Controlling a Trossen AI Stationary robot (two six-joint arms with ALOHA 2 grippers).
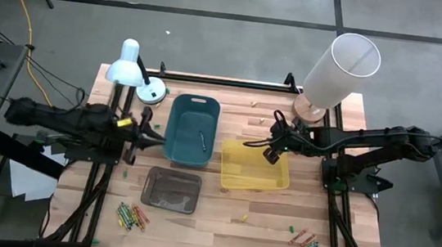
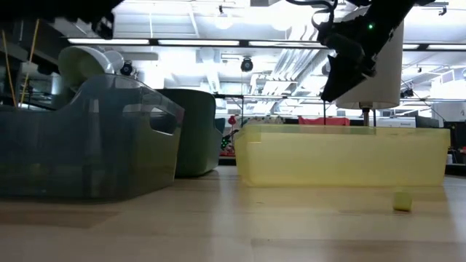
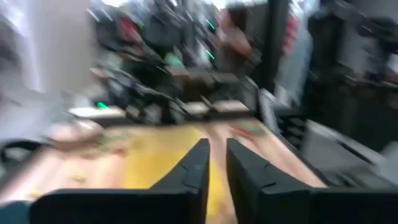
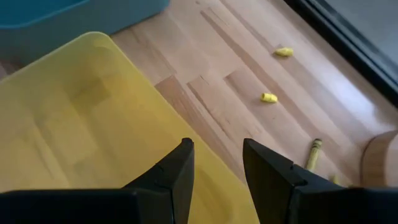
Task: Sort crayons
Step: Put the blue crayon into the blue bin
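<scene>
While loose, crayon (image 4: pixel 313 154) beside right pincer (image 4: pixel 217 163).

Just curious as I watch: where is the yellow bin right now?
From above, the yellow bin sits right of centre on the table, beside the blue bin, with the right gripper hanging over its top edge.

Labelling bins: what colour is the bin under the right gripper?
Yellow, see-through bin; clearest in the high view.
</scene>
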